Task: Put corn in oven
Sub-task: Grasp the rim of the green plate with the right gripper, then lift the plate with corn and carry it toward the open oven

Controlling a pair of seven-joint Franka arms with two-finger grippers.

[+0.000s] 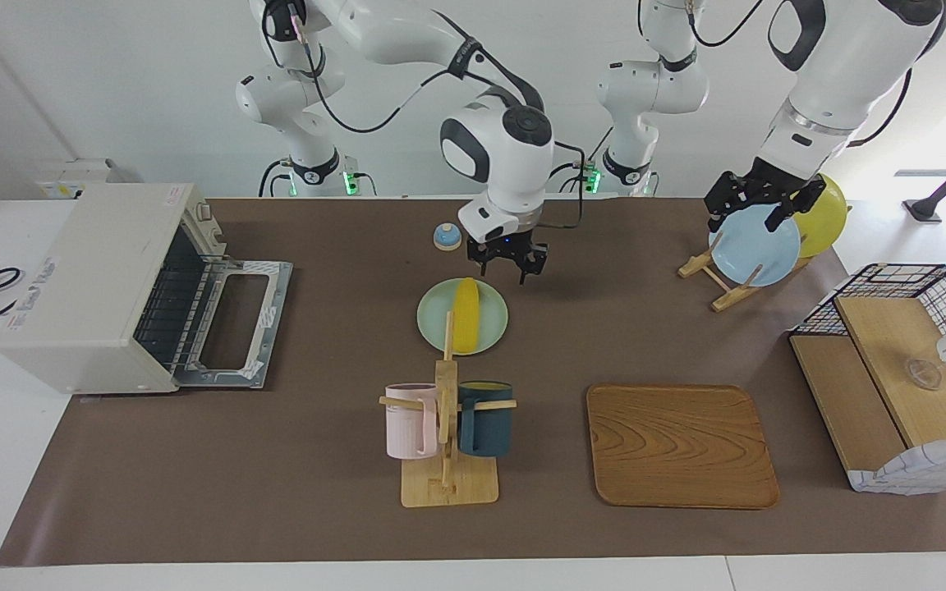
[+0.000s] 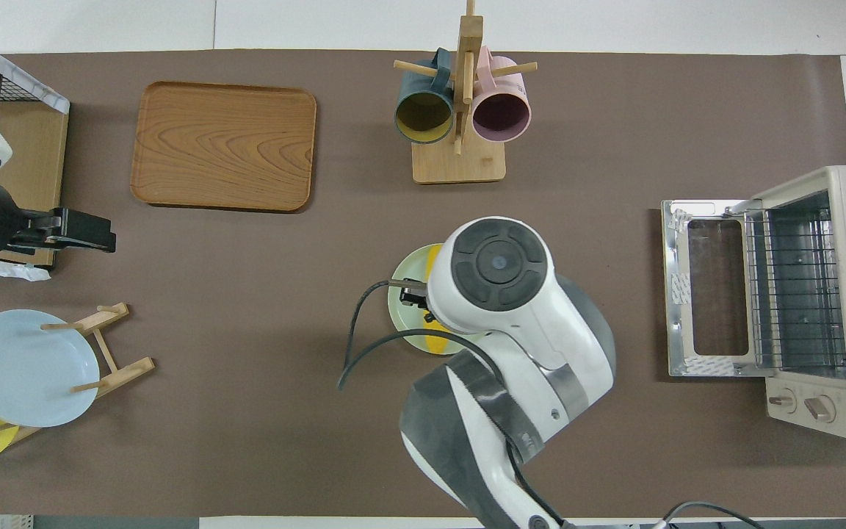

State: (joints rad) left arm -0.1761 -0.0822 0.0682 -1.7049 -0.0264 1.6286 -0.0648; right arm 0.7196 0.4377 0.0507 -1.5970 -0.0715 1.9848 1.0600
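Observation:
The yellow corn (image 1: 466,316) lies on a pale green plate (image 1: 489,327) in the middle of the table. My right gripper (image 1: 509,264) hangs open over that plate, clear of the corn. In the overhead view the right arm covers most of the plate (image 2: 398,303), so only the ends of the corn (image 2: 434,254) show. The off-white oven (image 1: 87,279) stands at the right arm's end of the table with its door (image 1: 231,328) folded down and the wire rack showing. My left gripper (image 1: 755,215) waits open, raised between the plate rack and the wire basket shelf.
A mug stand (image 1: 447,427) with a pink and a dark blue mug stands farther from the robots than the plate. A wooden tray (image 1: 681,445), a rack with a blue plate (image 1: 756,246) and a yellow one, a small blue bell (image 1: 447,236) and a wire basket shelf (image 1: 892,361) are also here.

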